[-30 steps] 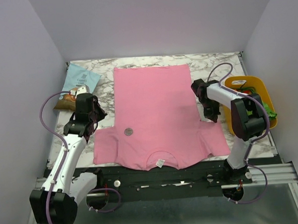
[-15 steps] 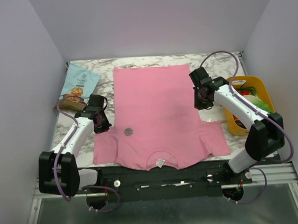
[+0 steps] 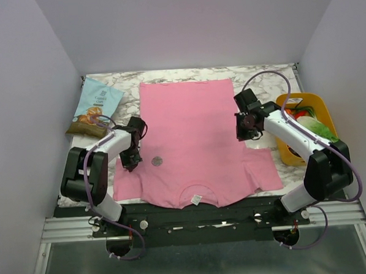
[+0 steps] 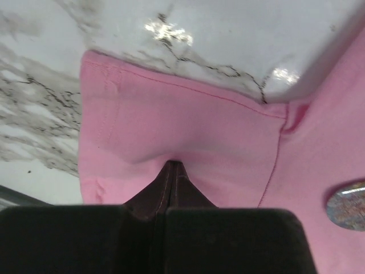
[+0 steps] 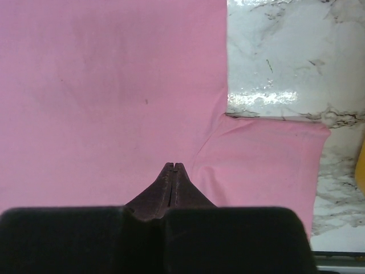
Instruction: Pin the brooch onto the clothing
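Marble-patterned white and grey, the worktop [image 3: 260, 78] carries everything inside pale walls. Spread flat across its middle lies the clothing [image 3: 188, 124], a pink short-sleeved T-shirt with its neckline toward the arm bases and its hem toward the far wall. Both arms reach in from the near edge, the left over a sleeve, the right over the shirt body.

A yellow bin [image 3: 316, 97] sits at the right edge of the worktop, holding green and red items too blurred to name, and the right arm crosses over part of it. At the far left corner lies a light blue snack bag [image 3: 95, 105], off the fabric.

Over the robot's left sleeve, the left end effector [image 3: 129, 166] is clenched, its dark fingers pressed together to a single point. In the left wrist view that point [image 4: 173, 165] meets the sleeve fabric, which dimples slightly around it. Whether any cloth is pinched between the fingers cannot be told.

On the other side, the right end effector [image 3: 241, 137] is likewise clenched, and nothing shows between its fingers. Its tip [image 5: 173, 166] hangs over the shirt body just beside the right armpit seam.

Resting on the shirt's chest is the brooch [image 3: 157, 160], near the left end effector but apart from it. It shows as a silvery disc at the right edge of the left wrist view [image 4: 348, 204]. A small white label [image 3: 197, 199] sits inside the neckline.
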`<state>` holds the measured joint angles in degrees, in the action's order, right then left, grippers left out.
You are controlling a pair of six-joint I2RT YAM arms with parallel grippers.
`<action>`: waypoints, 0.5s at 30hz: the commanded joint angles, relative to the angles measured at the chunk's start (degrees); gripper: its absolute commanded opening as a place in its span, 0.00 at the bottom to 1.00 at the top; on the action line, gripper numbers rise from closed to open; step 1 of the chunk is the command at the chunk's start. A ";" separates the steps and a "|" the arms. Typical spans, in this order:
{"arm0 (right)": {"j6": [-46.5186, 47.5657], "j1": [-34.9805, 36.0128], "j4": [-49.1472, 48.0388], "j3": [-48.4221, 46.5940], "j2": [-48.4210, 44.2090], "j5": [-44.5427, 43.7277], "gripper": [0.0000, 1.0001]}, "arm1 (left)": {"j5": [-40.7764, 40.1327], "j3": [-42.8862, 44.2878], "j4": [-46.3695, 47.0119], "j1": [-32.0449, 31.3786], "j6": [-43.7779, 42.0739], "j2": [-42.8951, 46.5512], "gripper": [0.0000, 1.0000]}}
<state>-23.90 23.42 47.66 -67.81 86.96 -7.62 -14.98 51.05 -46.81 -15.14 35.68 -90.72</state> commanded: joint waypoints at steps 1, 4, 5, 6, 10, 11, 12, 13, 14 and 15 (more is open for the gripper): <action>0.17 -0.04 -2.40 2.16 -0.48 2.78 0.01 | -10.85 1.68 -4.69 0.37 1.23 -2.97 0.00; 0.08 -0.04 -2.22 2.25 0.66 1.56 0.01 | -13.14 2.92 -5.75 0.37 1.06 -4.03 0.00; -0.09 -0.13 -1.96 2.24 0.84 1.03 0.01 | -14.62 3.18 -6.45 0.46 1.14 -4.55 0.00; -0.09 -0.04 -1.78 2.24 1.11 0.42 0.01 | -15.16 3.79 -6.72 0.46 1.14 -5.51 0.00; -0.09 -0.04 -1.69 2.25 1.98 -1.17 0.01 | -15.43 4.41 -6.46 0.46 0.71 -6.49 0.00; -0.27 -0.04 -1.34 2.07 2.77 -1.61 0.01 | -15.51 4.59 -6.63 0.46 0.62 -6.58 0.00; -0.36 -0.04 -1.08 2.07 3.13 -2.05 0.01 | -15.95 5.11 -6.80 0.46 0.62 -6.93 0.00; -0.36 -0.04 -0.90 1.98 3.39 -2.22 0.01 | -16.13 5.29 -6.89 0.55 0.36 -7.02 0.00; -0.44 -0.13 -0.81 1.89 3.65 -2.23 0.01 | -16.30 5.64 -7.24 0.55 0.27 -7.19 0.00; -0.36 -0.04 -0.90 1.89 3.57 -2.31 0.01 | -16.57 5.99 -7.25 0.55 0.27 -7.45 0.00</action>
<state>-23.94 23.42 46.52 -66.22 89.43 -7.70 -27.46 55.00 -52.80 -14.96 35.94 -97.19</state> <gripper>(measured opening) 0.011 0.006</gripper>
